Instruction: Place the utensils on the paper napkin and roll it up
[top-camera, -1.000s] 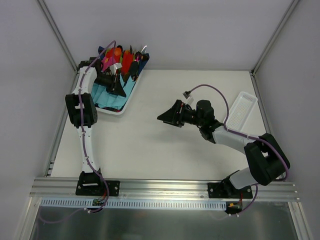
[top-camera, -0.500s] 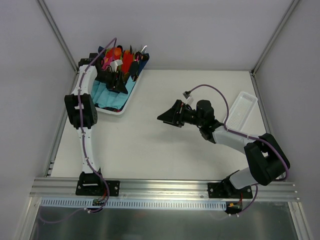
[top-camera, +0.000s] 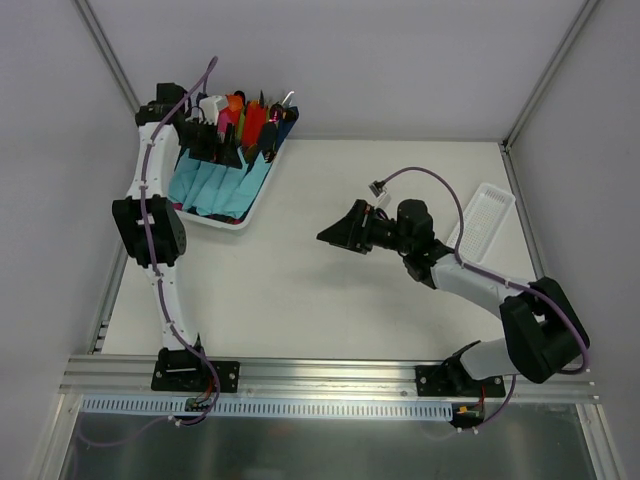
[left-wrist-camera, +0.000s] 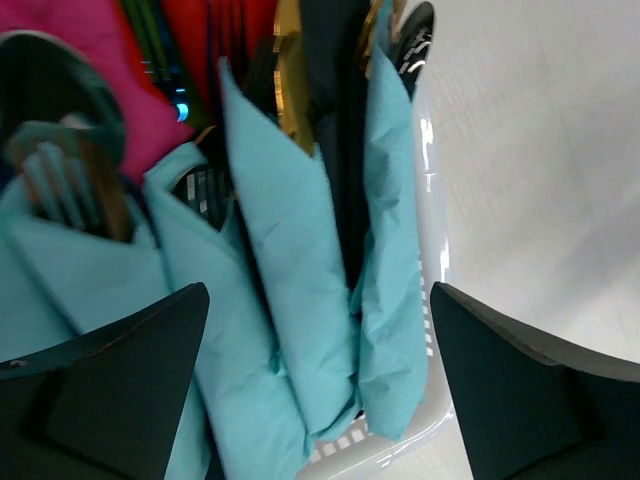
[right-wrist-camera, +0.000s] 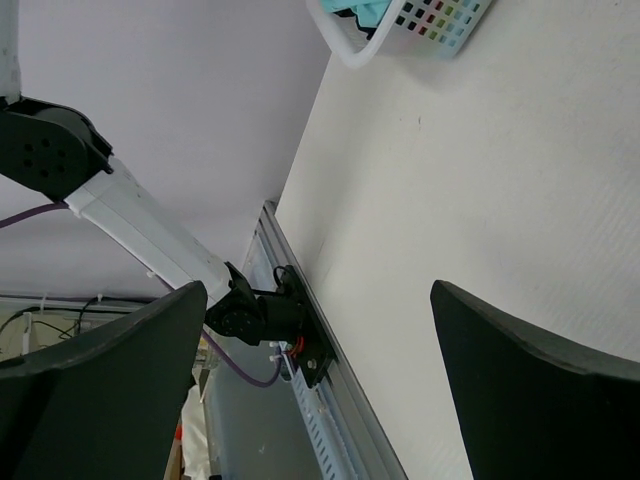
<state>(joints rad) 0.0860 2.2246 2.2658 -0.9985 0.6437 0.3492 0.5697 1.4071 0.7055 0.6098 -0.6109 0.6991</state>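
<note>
Overhead, I saw the left claw (top-camera: 222, 143) poised above the far end of a white plastic basket (top-camera: 258, 200) in the desk's (top-camera: 330, 320) far-left corner. From this view I could not read its jaws. A row of teal napkin rolls (top-camera: 215, 187) lay side by side in the near half of the basket. Pink, red and navy rolls (top-camera: 250, 115) were crowded at the far end. The right claw (top-camera: 335, 232) hung over the bare middle of the pale, matte desk, well apart from the basket. An oblong white mesh tray (top-camera: 485, 215) lay near the right edge.

On the left wrist camera, the claw (left-wrist-camera: 318, 290) stood wide. Its dark fingers (left-wrist-camera: 120, 380) sat at either edge of the view, gripping and touching nothing. Below them the teal rolls were thin, creased paper folded to sharp points, lying against the basket's glossy perforated rim (left-wrist-camera: 432, 230). The utensils (left-wrist-camera: 70, 185) poked out of the leftmost teal roll. I could see tines and a brownish handle, and a dark oval bowl above them.

On the right wrist camera, that claw (right-wrist-camera: 318, 290) was also spread wide and empty above the faintly grained desk. Only a lattice corner of the basket (right-wrist-camera: 400, 30) showed at the top, with a scrap of teal inside it.
</note>
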